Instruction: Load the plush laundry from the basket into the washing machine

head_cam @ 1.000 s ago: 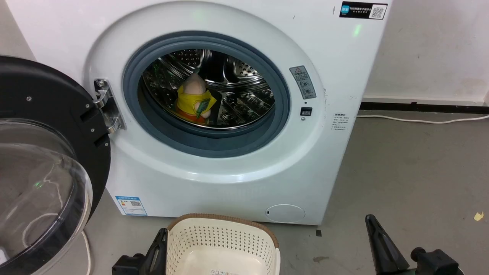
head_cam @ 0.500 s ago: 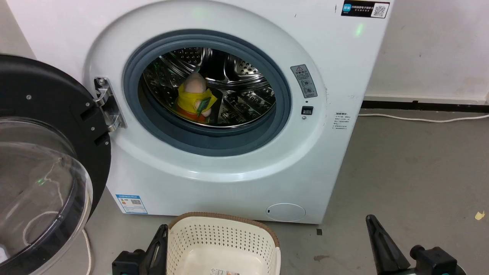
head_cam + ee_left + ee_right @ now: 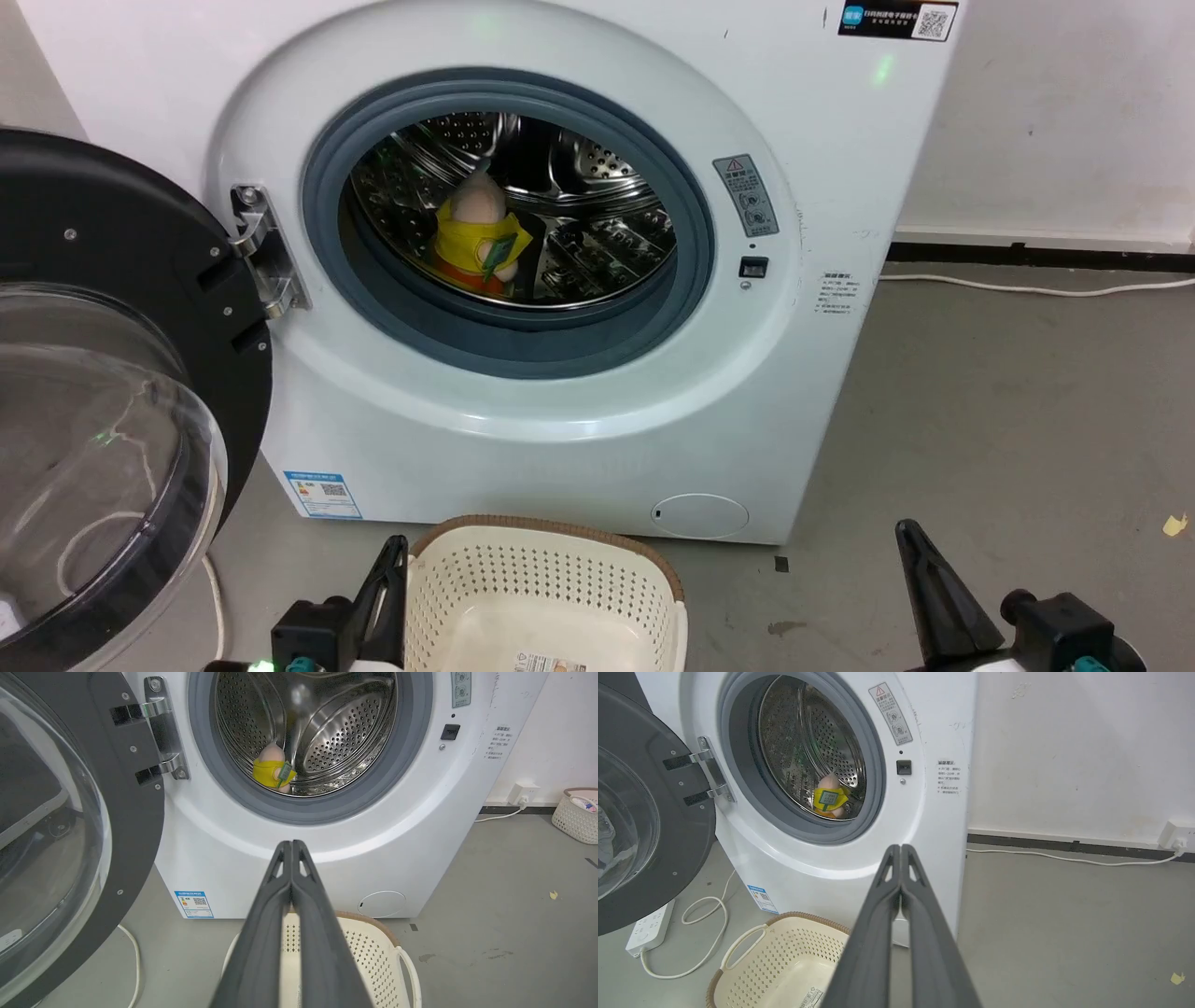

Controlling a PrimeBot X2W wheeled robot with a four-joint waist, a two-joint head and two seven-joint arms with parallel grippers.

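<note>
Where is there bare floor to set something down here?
The grey floor right of the washing machine, up to the wall cable, is nearly bare. Left is crowded: open door, power strip, looped cord.

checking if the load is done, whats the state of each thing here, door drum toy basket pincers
washer door, swung wide open
drum, holds the plush laundry
plush laundry, lying inside the drum
basket, upright, no laundry seen in it
left pincer, shut, holding nothing
right pincer, shut, holding nothing
</note>
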